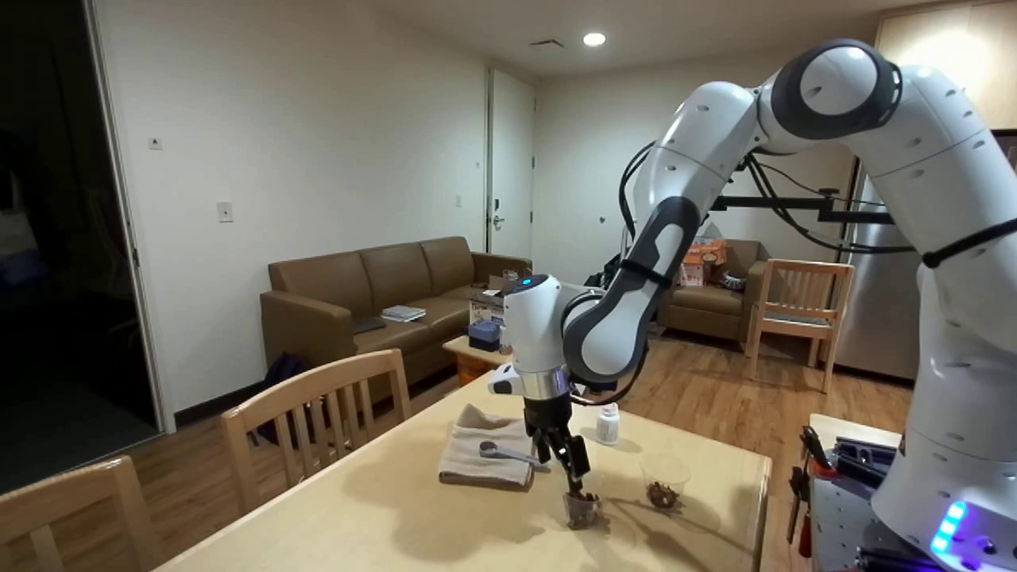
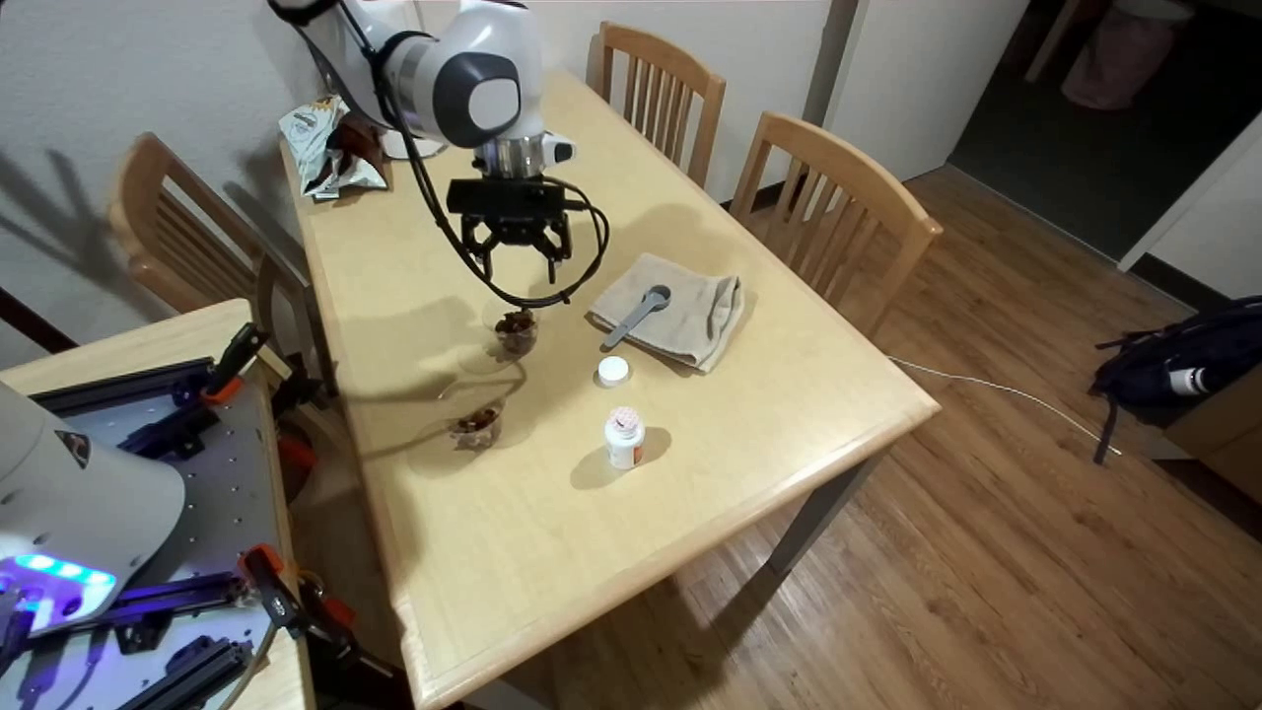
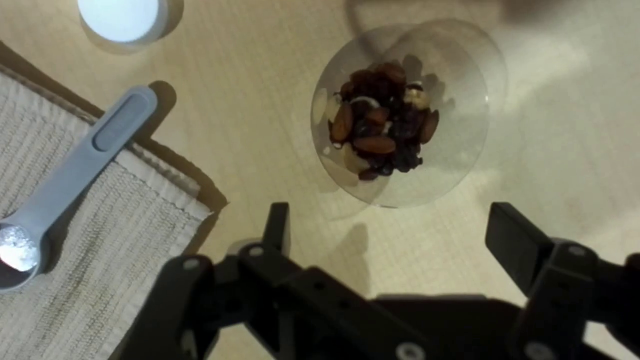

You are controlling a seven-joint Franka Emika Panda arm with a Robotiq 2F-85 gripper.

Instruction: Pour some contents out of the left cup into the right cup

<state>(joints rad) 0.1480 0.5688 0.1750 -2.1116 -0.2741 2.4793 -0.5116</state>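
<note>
The left cup (image 1: 583, 516) is a small clear cup holding nuts and dark dried fruit; it stands upright on the table. In the wrist view the left cup (image 3: 450, 155) lies just beyond the fingertips. The right cup (image 2: 479, 439) is also clear and low, with similar brown contents, and stands a short way from it, nearer the robot base in both exterior views. My gripper (image 1: 561, 469) points down above and beside the left cup. In the wrist view the gripper (image 3: 390, 214) is open, its fingers wide apart with bare table between them.
A folded beige cloth (image 2: 680, 311) with a grey scoop (image 2: 639, 316) on it lies near the cups. A white cap (image 2: 612, 371) and a white bottle (image 2: 624, 439) stand beside them. Snack bags (image 2: 330, 148) lie at the table's far end. Wooden chairs (image 1: 318, 421) line the table.
</note>
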